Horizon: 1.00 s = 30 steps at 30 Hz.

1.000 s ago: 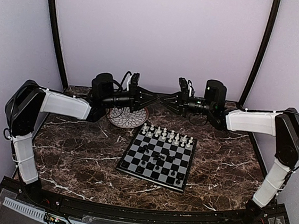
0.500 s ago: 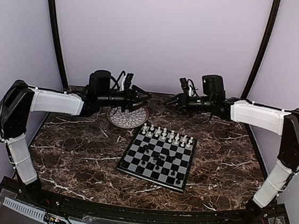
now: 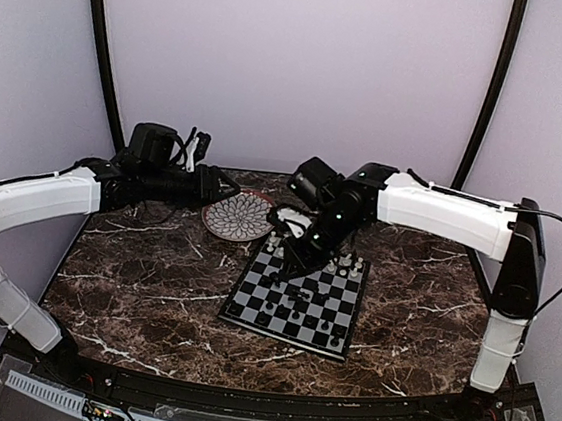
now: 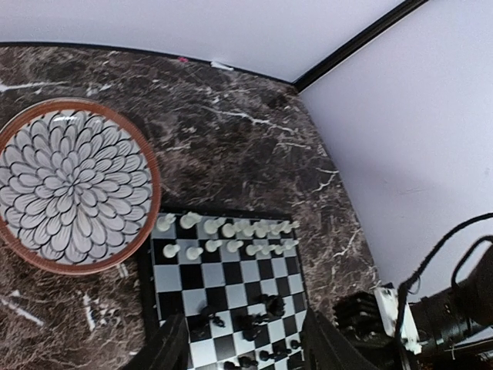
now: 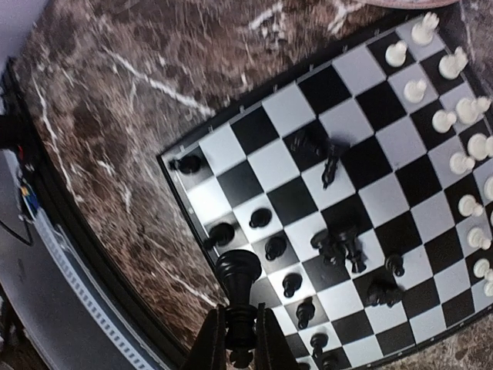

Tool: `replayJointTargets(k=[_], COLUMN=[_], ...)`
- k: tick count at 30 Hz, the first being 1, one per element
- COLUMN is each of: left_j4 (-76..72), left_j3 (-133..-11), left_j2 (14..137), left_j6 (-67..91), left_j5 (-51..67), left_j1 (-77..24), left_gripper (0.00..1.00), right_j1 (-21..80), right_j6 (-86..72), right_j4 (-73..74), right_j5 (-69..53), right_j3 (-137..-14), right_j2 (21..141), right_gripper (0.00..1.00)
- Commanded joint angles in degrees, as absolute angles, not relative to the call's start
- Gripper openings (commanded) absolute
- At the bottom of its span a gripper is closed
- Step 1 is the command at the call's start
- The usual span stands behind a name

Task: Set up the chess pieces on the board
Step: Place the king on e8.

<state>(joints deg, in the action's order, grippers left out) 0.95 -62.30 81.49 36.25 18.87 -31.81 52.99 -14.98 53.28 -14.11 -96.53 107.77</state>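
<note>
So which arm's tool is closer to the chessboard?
Right. The right tool hangs over the chessboard holding a black piece; the left tool is off it, open, near the plate.

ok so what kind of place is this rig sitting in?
Likely a robot test booth, not a home: a left arm and right arm mounted at the near edge of a marbled table, plain lilac walls close around, and a chessboard and plate as props.

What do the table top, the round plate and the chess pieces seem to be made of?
Table top: probably marble or an imitation; dark brown, white veins.
Plate: likely glazed ceramic; white petal pattern, brown rim.
Chess pieces: probably moulded plastic; smooth, uniform black or white.
</note>
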Motion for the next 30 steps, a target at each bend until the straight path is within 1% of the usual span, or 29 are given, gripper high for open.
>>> replayJointTargets(k=[1,4,16,30], left_j4=[7.9,8.8,9.2,9.4], left_j3=[-60.5,-60.3,-60.4,-57.2], left_j2=[79.3,79.5,80.2,78.2], left_j6=[33.4,33.2,33.7,33.7], left_j5=[14.4,14.3,15.3,15.6], left_j1=[-30.8,-30.4,-29.8,-29.0], left_gripper=[0.53,0.53,0.53,0.53], right_j1=[57.1,59.0,60.5,61.0], right_j6=[-10.2,-9.8,-8.5,-8.7], right_j4=[67.0,67.9,67.2,66.5], right_j5=[-7.9,-6.9,-6.2,-8.8], right_j3=[-100.3,-101.7,-104.9,-105.6], right_j2=[110.6,112.5,119.4,122.6], right_gripper=[0.03,0.03,0.03,0.03])
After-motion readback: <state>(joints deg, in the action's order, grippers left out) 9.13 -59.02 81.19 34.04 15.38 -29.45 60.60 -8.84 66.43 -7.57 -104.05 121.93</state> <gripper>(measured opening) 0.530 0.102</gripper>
